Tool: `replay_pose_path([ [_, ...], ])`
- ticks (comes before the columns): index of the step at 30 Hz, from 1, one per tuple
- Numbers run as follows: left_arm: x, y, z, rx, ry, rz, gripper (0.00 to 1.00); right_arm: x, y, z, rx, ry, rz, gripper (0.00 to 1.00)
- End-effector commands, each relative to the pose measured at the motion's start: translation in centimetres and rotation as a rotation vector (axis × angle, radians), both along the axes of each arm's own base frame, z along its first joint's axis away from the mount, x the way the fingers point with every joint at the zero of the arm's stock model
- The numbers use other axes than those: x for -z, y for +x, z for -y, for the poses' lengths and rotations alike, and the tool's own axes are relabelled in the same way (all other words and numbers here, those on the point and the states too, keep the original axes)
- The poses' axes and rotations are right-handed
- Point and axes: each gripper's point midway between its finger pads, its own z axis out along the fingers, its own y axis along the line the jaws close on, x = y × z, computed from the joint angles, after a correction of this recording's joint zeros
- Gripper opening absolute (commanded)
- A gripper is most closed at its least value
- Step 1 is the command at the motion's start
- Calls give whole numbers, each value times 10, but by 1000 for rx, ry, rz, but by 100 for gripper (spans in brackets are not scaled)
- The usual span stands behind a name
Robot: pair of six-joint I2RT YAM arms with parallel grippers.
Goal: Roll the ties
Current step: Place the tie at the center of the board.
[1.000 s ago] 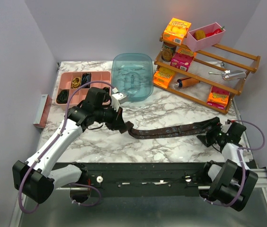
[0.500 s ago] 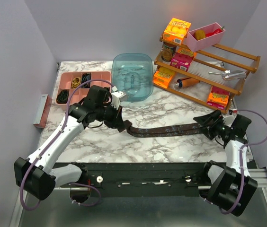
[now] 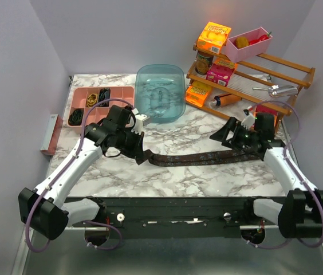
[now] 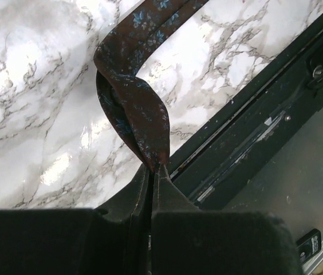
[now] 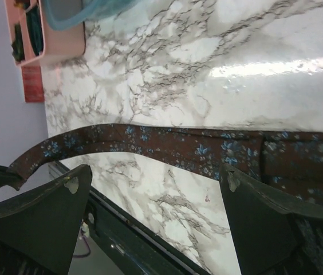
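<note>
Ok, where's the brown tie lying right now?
In the top view the brown tie lies stretched across the near middle of the marble table, its left end pinched in the left tool, its right end beneath the open right tool.

The right pincer (image 5: 152, 182) stands spread wide, its two dark fingers (image 5: 47, 212) filling the lower corners of the picture. Between and just beyond their tips a dark brown tie (image 5: 167, 143) with small blue flowers lies stretched across the white marbled surface (image 5: 236, 34), narrow at the left and broader at the right, where the fabric looks doubled. The right fingertip overlaps its near edge; contact cannot be judged. A pink tray (image 5: 64, 43) and a blue-green tub (image 5: 75, 14) sit at upper left, and a black frame (image 5: 127, 243) edges the surface.
</note>
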Motion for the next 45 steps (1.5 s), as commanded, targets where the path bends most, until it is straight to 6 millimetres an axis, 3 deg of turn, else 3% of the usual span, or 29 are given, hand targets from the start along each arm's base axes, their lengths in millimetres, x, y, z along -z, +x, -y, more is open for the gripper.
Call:
replay_pose_path([
  [1,11,-2,-11,-54,81,-64,1,9,13,-23,-86,-151,4,100],
  [2,13,-1,-13,-62,94,-71,1,21,14,-26,-105,-187,-23,100],
  [4,19,0,-18,-94,133,-92,1,20,16,-45,-179,-224,-20,100],
  [7,27,2,-27,-129,197,-112,1,41,11,-63,-261,-309,-84,100],
  [12,39,3,-36,-152,275,-157,2,49,13,-83,-319,-374,-81,100],
  [22,57,10,-52,-207,422,-214,4,65,13,-96,-377,-471,-102,100],
  [31,75,27,-72,-285,590,-222,15,73,13,-99,-388,-493,-116,100],
  [40,82,42,-93,-349,747,-202,42,75,13,-99,-391,-499,-121,100],
  [45,79,59,-105,-398,833,-146,74,76,12,-98,-394,-509,-121,100],
])
